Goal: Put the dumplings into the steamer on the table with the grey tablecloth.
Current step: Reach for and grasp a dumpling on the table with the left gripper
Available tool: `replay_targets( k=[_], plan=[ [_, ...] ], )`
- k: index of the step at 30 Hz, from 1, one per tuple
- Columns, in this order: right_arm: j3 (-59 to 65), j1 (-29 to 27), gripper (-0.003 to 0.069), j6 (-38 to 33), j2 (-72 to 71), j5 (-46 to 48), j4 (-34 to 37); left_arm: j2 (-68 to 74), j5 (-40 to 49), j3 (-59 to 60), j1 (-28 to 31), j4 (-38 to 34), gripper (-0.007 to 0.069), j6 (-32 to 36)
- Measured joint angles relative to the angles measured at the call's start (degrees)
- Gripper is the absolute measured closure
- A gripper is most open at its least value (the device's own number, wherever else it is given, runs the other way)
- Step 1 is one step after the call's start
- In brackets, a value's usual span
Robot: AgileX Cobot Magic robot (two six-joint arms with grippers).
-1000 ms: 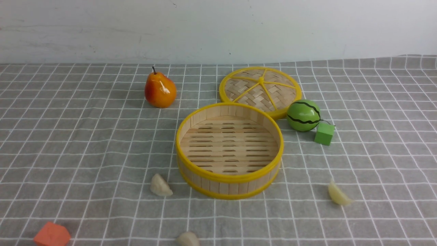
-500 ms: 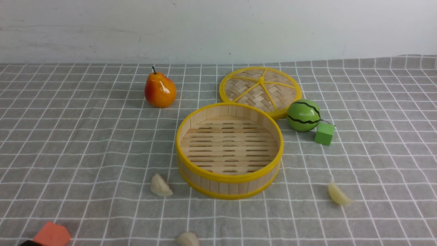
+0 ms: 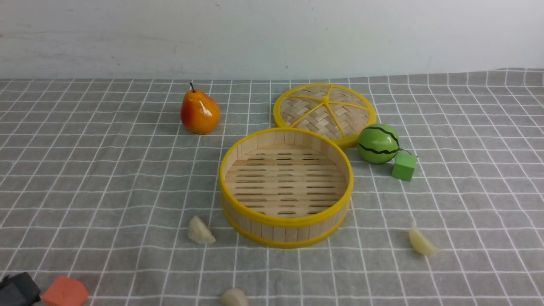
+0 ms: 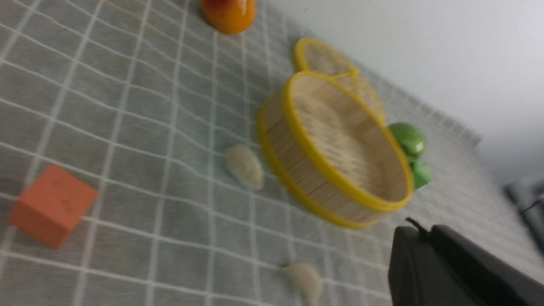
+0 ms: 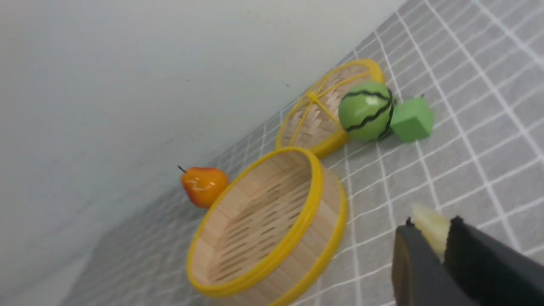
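Note:
The steamer (image 3: 284, 187) stands open on the grey tablecloth (image 3: 106, 178), its slatted floor bare. Three dumplings lie on the cloth: one by its front left wall (image 3: 200, 230), one at the front edge (image 3: 234, 297), one to the front right (image 3: 422, 242). My left gripper (image 3: 17, 289) pokes in at the bottom left corner beside an orange cube (image 3: 64, 292); in its wrist view the left gripper (image 4: 418, 227) is shut and holds nothing. My right gripper (image 5: 432, 223) is outside the front view. Its tips stand a narrow gap apart, framing the right dumpling (image 5: 429, 238) on the cloth beyond.
The woven lid (image 3: 325, 110) lies flat behind the steamer. A green striped ball (image 3: 378, 143) and a green cube (image 3: 403, 166) sit at its right. A pear (image 3: 199, 112) stands at the back left. A white wall closes off the far side.
My left gripper has come into the front view at the bottom left corner, next to the orange cube. Nothing on the cloth has moved.

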Motion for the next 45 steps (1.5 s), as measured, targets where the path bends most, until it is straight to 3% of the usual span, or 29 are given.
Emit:
replay_targets(
  k=[3, 7, 13, 18, 20, 28, 31, 37, 45],
  plan=[
    [-7.4, 0.0, 0.0667, -7.0, 10.1, 2.6, -3.8, 8.7, 5.2, -6.6, 0.0, 7.3, 0.0638, 0.6],
    [-19.6, 1.5, 0.0678, -13.9, 24.0, 12.0, -10.3, 21.4, 14.9, -15.6, -1.5, 17.9, 0.0638, 1.5],
    [-31.0, 13.2, 0.0678, -14.6, 38.5, 28.0, -19.1, 35.9, 20.0, -22.1, -15.4, 24.3, 0.0638, 0.9],
    [-35.0, 21.8, 0.0677, -14.3, 46.2, 36.1, -22.1, 47.4, 17.5, -26.1, -25.0, 29.1, 0.0622, -6.4],
    [-35.2, 23.0, 0.0676, -14.3, 46.6, 36.4, -22.3, 51.3, 16.0, -27.6, -26.6, 30.4, 0.0587, -9.4],
    [-35.3, 24.0, 0.0673, -14.2, 44.7, 36.3, -24.0, 70.4, 4.9, -34.2, -27.9, 31.8, 0.0216, -21.5],
    [-35.3, 24.0, 0.0670, -14.2, 44.1, 36.3, -24.2, 75.9, 1.7, -36.5, -27.9, 33.2, 0.0118, -25.7],
    [-35.3, 24.0, 0.0669, -14.2, 44.1, 36.5, -24.4, 84.2, -2.0, -39.8, -27.9, 37.8, 0.0077, -32.4],
    [-35.3, 24.0, 0.0667, -14.2, 44.1, 36.6, -24.4, 91.1, -4.7, -42.4, -27.9, 45.3, 0.0111, -41.9]
  ],
)
